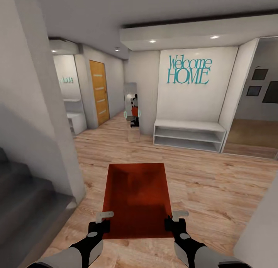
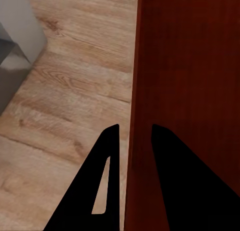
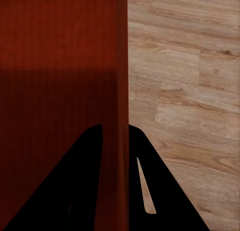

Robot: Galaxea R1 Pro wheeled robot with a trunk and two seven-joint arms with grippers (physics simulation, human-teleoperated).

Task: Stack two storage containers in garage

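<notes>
The left gripper [image 1: 103, 221] sits at the lower left of the head view, its two fingers closed on the left wall of an orange-red storage container [image 1: 137, 200]; in the left wrist view the gripper [image 2: 132, 141] has one dark finger on each side of the thin red wall, the gap between them narrow and filled by that wall. The right gripper [image 1: 174, 219] mirrors it at the lower right of the head view, clamped on the container's right wall; the right wrist view shows this gripper [image 3: 116, 133] with its fingers pressed close on either side of the wall edge (the inner finger lies in shadow against the bin's interior).

The container is held between both arms in the lower middle of the head view, open side up, its inside bare and dark red, its near edge level with the grippers and its far edge toward the frame's centre. Below it in both wrist views runs a light wood-plank floor [image 2: 75, 91].

Outward from there, the head view shows a hallway: grey stairs [image 1: 23, 194] at the lower left beside a white wall [image 1: 31, 105], a white low bench shelf [image 1: 189, 134] right of centre under a white panel with teal lettering reading "Welcome HOME" [image 1: 189, 70]. A narrow mirror [image 1: 132, 111] stands just left of the bench at mid-frame, showing a small reflection with a red patch. Farther left is an orange-brown door [image 1: 98, 91], and at the right edge an opening leads to a room with dark frames on its wall.
</notes>
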